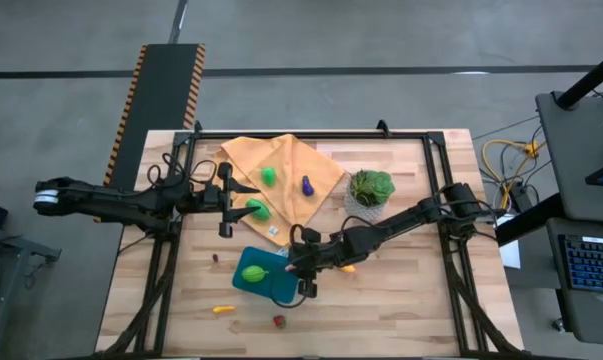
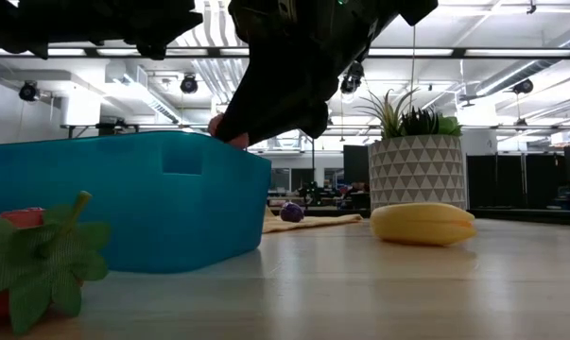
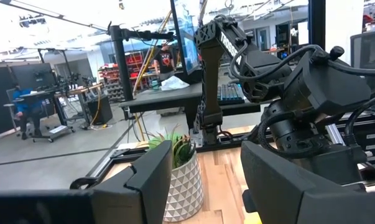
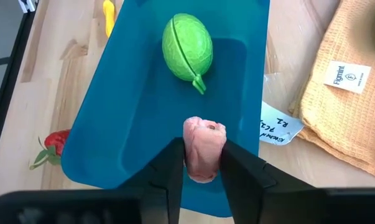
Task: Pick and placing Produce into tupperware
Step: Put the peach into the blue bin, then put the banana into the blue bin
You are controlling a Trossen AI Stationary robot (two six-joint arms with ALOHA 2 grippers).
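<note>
Over tupperware (image 4: 112, 124) rim, right pincer (image 4: 199, 163) pinching pink piece (image 4: 203, 148), left pincer (image 1: 224, 200) spread w/ room.

My dark fingers (image 4: 203, 168) frame a pale pink piece (image 4: 204, 148) over the teal tub (image 4: 112, 124), which holds a bright green fruit (image 4: 187, 45). At two o'clock lies an orange-yellow cloth (image 4: 342, 118); at eight o'clock, a red strawberry (image 4: 53, 142) with green leaves.
</note>
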